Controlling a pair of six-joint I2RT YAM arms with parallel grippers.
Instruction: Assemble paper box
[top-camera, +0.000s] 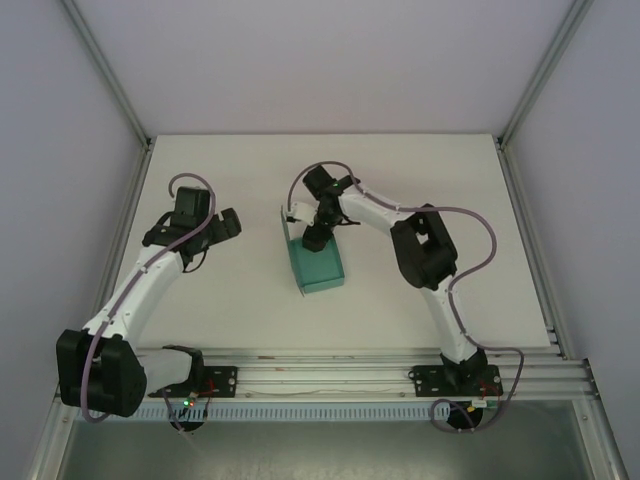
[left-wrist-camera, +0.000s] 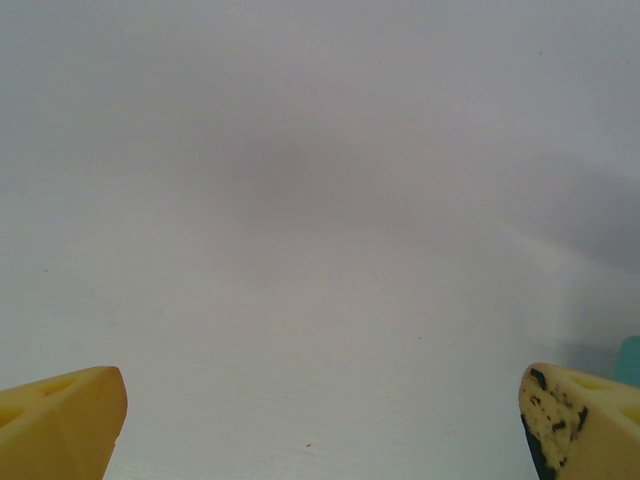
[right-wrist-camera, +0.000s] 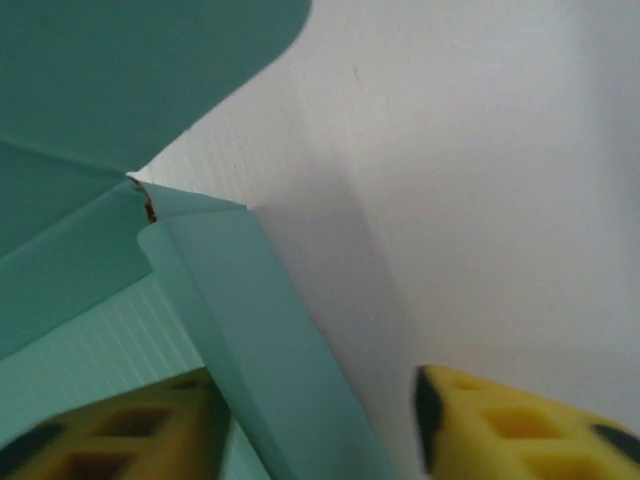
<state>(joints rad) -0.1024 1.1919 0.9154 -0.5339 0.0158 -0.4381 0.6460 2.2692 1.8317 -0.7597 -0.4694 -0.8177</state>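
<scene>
Since the box (top-camera: 318, 268) already sits mid-table as a shallow shell with its sides up, we'd say we're past the flat-sheet stage and into folding the far end shut.

Starting nearest us, it lies on the white table (top-camera: 450, 300) a little way out from the bases. It's between the two arms and a bit closer to the right one. Off to its left and well apart from it, the left gripper (top-camera: 222, 224) hangs over the table with its fingers spread wide and nothing between them. Its wrist cam catches a sliver of teal at the right edge.

Further back, the right gripper (top-camera: 316, 238) is down on the box's far end. Its wrist cam shows the yellow fingers (right-wrist-camera: 520, 425) straddling a teal wall (right-wrist-camera: 265, 330). One finger is inside, up against the card. The other is outside, with a strip of white table between it and the wall. So as far as we can see that's not a pinch, just the jaws part-open astride the card. Along the box's left side, a big rounded flap (right-wrist-camera: 130, 80) stands up loose.

Our guess for the next move is to get a firm nip on that wall, tuck it inward, then bring the flap over. It's thin card, so go easy. We'd have the left gripper steady the near end, or the box will likely skid.
</scene>
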